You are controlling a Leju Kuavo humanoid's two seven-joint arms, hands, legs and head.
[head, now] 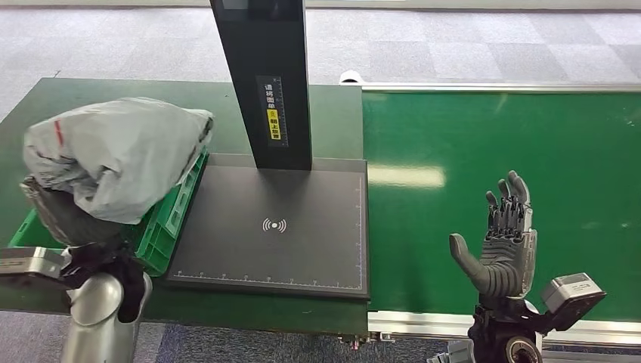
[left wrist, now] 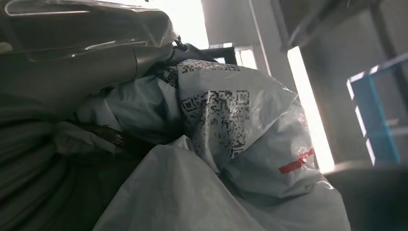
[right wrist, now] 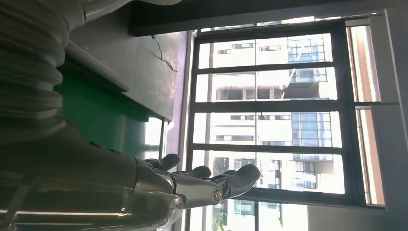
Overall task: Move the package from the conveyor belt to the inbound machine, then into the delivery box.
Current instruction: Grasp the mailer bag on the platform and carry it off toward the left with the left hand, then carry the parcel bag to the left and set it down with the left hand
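Landmark: the flat dark grey inbound machine platform (head: 268, 227) with ruler marks on its edges and a white wireless symbol at its middle; all places below are given from it.

Package: a crumpled light grey plastic mailer bag with a short red stripe (head: 117, 155), just to the left of the platform, over the green plastic slatted delivery box (head: 168, 219). In the left wrist view the bag (left wrist: 231, 144) shows a printed label with square codes and the same red stripe.

Delivery box: touches or nearly touches the platform's left edge on the dark green worktop (head: 98, 91); the bag covers most of it.

Left hand: the left hand (head: 64, 215) is under the bag's near left side and seems to hold it from below, fingers hidden by the plastic; the grip is likely but not plainly shown. The silver forearm (head: 94, 314) rises from below at the platform's near left corner.

Right hand: the dark grey right hand (head: 503, 242) is raised to the right of the platform, above the bright green conveyor belt (head: 491, 144), palm turned toward the platform, fingers straight and apart, thumb out, holding nothing. The right wrist view shows the same hand (right wrist: 192, 185) with fingers extended before a large window (right wrist: 284, 115).

Scanner column: a tall black post with a yellow and white label (head: 264, 76) stands at the platform's far edge.

Conveyor belt: runs along the platform's right side, edged by a silver rail (head: 423, 321).
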